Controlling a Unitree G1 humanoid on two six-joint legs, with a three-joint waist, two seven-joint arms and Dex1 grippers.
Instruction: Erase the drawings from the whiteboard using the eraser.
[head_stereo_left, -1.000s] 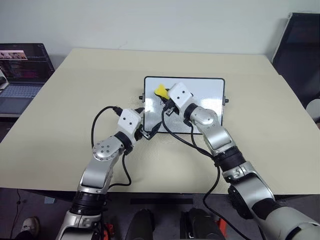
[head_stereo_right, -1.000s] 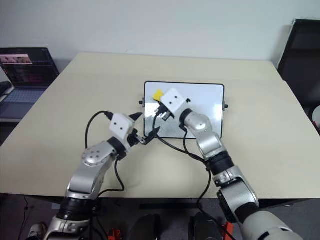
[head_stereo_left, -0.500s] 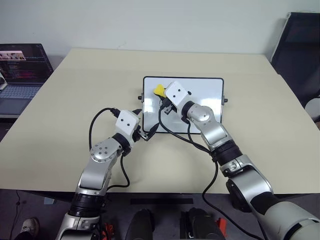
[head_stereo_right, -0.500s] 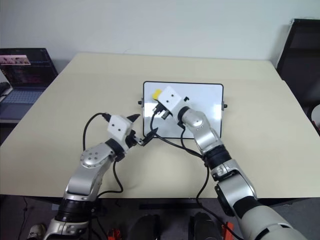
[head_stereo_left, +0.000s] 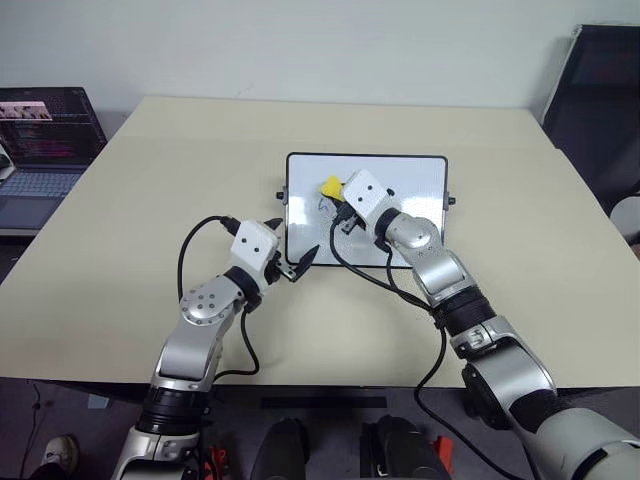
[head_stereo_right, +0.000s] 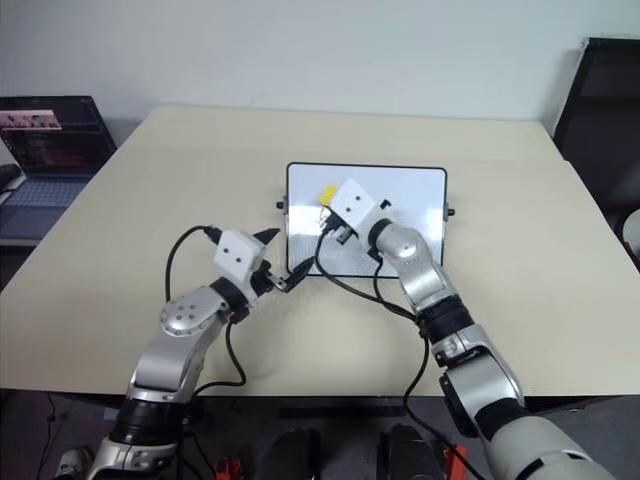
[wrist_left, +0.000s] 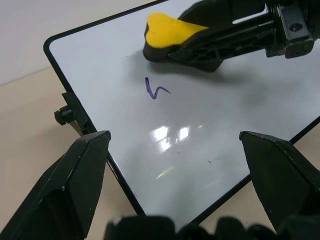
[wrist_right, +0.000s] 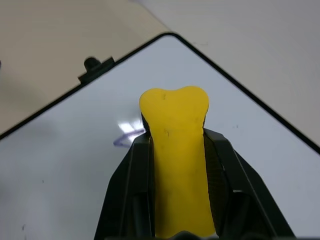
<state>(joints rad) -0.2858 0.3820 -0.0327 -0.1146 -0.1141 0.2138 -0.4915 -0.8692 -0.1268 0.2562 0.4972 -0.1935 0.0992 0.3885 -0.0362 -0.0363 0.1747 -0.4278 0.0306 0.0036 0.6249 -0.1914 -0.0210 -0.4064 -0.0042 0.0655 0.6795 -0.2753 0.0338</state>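
Observation:
The whiteboard (head_stereo_left: 420, 185) stands tilted on the beige table, black-framed and glossy. My right gripper (head_stereo_left: 335, 195) is shut on the eraser (head_stereo_left: 330, 186), whose yellow top (wrist_right: 175, 125) sticks out past the black fingers over the board's left half. One small purple squiggle of the drawings (wrist_left: 156, 90) sits on the board just beside the eraser (wrist_left: 167, 31), and it peeks out at the eraser's edge (wrist_right: 122, 141). My left gripper (head_stereo_left: 292, 245) stands open at the board's near left corner, with nothing between its fingers (wrist_left: 90, 150).
A small black knob (head_stereo_left: 281, 196) sticks out of the board's left side and another (head_stereo_left: 452, 200) out of its right side. An open laptop (head_stereo_left: 45, 140) stands off the table's left. A black screen-like panel is at the far right.
My right gripper has slid the eraser a little to the right and nearer over the board. The left gripper has stayed where it was.

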